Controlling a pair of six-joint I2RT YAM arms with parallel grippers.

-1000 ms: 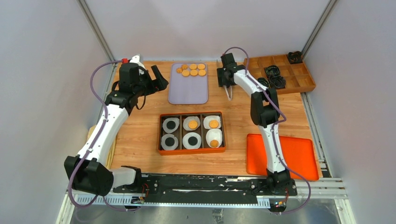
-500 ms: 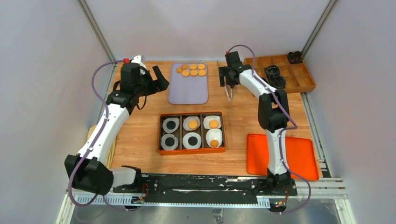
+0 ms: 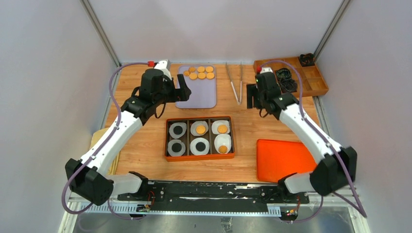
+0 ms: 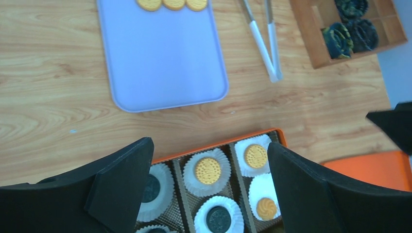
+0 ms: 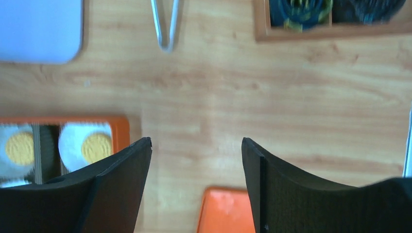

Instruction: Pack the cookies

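While both of my arms reach out over the wooden desk (image 3: 248, 128), neither one holds anything. My left gripper (image 4: 209, 145) is spread wide, and its two black fingers (image 4: 121, 179) frame bare wood and the far edge of the orange box (image 3: 199, 158). It hovers beyond the box's far left corner. My right gripper (image 5: 197, 141) is also parted, with bare desk and a corner of a flat orange tray between its fingers. It hovers beyond and to the right of the box, well apart from it.

The orange box sits mid-desk, with six cells in two rows of three. Each cell is lined with a white paper liner (image 3: 193, 146). Three of the cookies (image 4: 208, 170) lie inside the box. These small golden rounds sit in the far middle cell, the far right cell and the near right cell, where the liner is tilted. The two left cells and the near middle cell each hold a dark disc (image 3: 177, 130).

Other cookies lie in a loose cluster straight beyond the box, at the far end of a lavender tray (image 3: 197, 97). The tray's near edge lies just beyond the box.

Metal tongs (image 3: 236, 85) lie flat on the desk beyond the box's far right corner. Farther beyond and to the right of the box stands a wooden organiser (image 3: 318, 87) holding dark ruffled cups (image 3: 285, 80). A flat orange tray (image 3: 284, 160) lies near the box's right side, towards my bases.
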